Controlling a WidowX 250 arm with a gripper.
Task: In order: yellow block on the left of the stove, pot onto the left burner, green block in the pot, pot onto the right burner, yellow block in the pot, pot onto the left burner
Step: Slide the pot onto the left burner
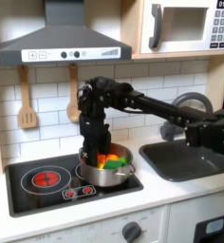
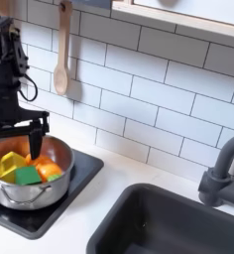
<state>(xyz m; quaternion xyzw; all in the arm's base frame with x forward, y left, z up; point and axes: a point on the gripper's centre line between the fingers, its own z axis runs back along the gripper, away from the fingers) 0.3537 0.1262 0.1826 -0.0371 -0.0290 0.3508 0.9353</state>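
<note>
down inside the pot [image 2: 30, 179], the gripper [image 2: 18, 134] has its jaws apart, empty. the pot sits on the right burner (rings hidden) holding yellow block [image 2: 11, 162], green block [image 2: 28, 176] and an orange piece [image 2: 50, 171]. left: sliding it to the left burner [image 1: 47, 177]. a sink [image 1: 185, 157] lies beside the stove [image 1: 28, 195].

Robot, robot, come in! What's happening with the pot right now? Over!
Gripper down inside the pot, open or shut unclear. Pot on right burner, yellow block, green block and orange piece inside. Left burner bare.

The pot [image 2: 30, 190] is shiny steel (mirror-bright), the stove [image 1: 28, 195] glossy black, the spoon [image 2: 61, 62] matt wood.
</note>
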